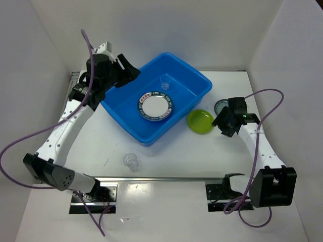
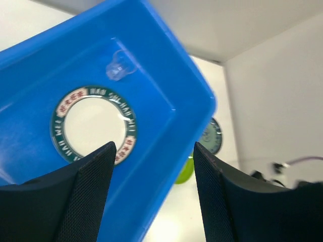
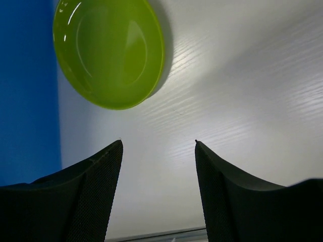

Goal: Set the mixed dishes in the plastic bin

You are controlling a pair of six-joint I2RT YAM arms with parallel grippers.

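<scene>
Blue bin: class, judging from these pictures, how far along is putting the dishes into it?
Done: one rimmed plate and one clear cup lie in the blue bin. In hand: nothing. The left gripper is open high above the bin, and the right gripper is open, pointing at the green plate. Left: the green plate, the dark saucer beside it and a second cup, all on the table.

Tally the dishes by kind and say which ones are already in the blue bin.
Plates: 3 (teal-and-red-rimmed plate in the bin; lime-green plate and dark teal saucer on the table)
Clear cups: 2 (cup in the bin; cup on the table)
Total: 5 dishes, 2 of them in the bin
</scene>
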